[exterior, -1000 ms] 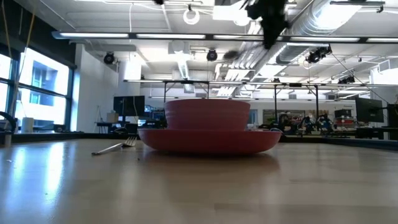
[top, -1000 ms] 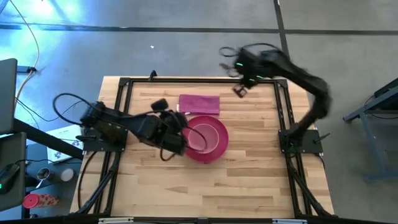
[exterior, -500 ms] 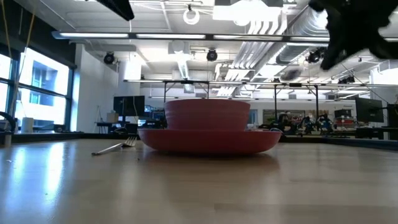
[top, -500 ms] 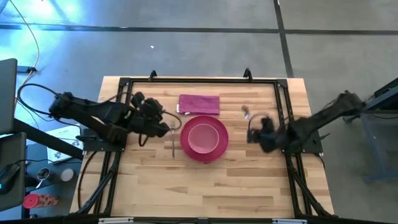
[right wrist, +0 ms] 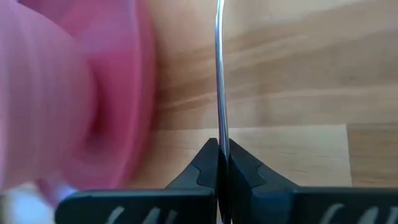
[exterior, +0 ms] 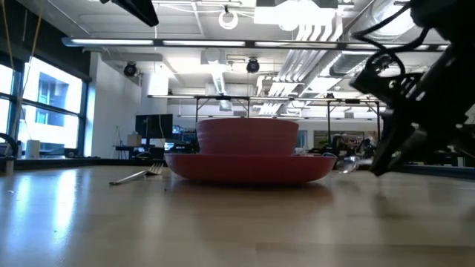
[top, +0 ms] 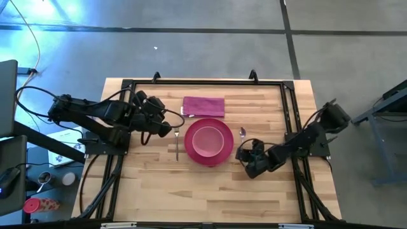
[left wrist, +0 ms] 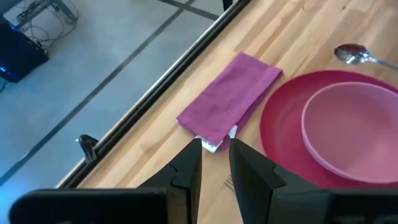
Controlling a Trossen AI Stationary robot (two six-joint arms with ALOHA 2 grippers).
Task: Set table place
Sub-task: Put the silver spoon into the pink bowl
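Right claw (top: 250, 154) lowered beside plate (top: 208, 141), pinching spoon (top: 242, 133), no legible writing

We find no readable text, labels, brand names, numbers or signs on anything in these views of the table.

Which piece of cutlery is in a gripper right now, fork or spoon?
The spoon, right of the pink plate: the right gripper is shut on its handle. The fork lies free on the table left of the plate, near the left gripper.
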